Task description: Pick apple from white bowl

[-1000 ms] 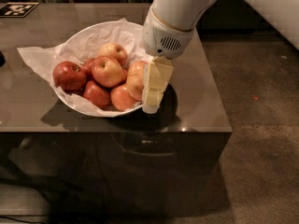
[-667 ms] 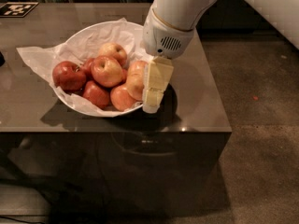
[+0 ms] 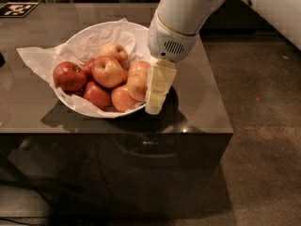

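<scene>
The white bowl (image 3: 107,24), lined with crumpled white paper, sits on a dark glossy table and holds several apples. The large pale yellow-orange apple (image 3: 136,81) lies at the bowl's right side. A dark red apple (image 3: 69,76) lies at the left, and smaller red-and-yellow apples (image 3: 107,71) lie in the middle. My gripper (image 3: 151,100) hangs from the white arm (image 3: 181,18) and reaches down at the bowl's right rim, right against the right side of the large apple. Its cream-coloured part covers the apple's right edge.
The white paper (image 3: 33,58) spills over the bowl's left rim onto the table (image 3: 202,107). The table's front edge runs just below the bowl, and its right edge is close to the arm. A black-and-white marker tag (image 3: 16,8) lies at the far left corner.
</scene>
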Motion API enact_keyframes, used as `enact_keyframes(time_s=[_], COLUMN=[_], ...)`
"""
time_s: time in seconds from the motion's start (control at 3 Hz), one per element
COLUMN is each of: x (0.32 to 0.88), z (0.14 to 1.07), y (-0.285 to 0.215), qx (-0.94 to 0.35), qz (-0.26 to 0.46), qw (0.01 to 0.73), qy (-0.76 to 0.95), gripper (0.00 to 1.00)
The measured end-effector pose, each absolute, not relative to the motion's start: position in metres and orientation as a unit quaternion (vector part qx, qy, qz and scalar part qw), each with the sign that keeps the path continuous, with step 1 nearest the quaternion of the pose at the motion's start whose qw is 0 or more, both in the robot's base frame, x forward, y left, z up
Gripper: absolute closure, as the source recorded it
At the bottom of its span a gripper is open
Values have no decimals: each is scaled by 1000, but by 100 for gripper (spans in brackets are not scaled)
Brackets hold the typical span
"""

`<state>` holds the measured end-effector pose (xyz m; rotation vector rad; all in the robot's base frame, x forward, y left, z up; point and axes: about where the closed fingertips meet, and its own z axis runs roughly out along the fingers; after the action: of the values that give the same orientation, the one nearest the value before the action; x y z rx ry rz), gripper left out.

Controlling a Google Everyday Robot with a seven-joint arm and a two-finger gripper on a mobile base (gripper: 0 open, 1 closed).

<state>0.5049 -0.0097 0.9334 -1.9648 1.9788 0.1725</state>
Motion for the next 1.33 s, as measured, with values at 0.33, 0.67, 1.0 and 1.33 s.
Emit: enact_keyframes(time_s=[0.33, 0.67, 1.0, 1.33], x=[511, 511, 515, 522], z=[936, 936, 920, 904], y=[-8, -7, 1, 7], qx=[-699, -699, -699, -696], qz=[50, 50, 73, 93], qw=[169, 169, 158, 142], qy=[693, 693, 694, 698], gripper=[0, 0, 0, 0])
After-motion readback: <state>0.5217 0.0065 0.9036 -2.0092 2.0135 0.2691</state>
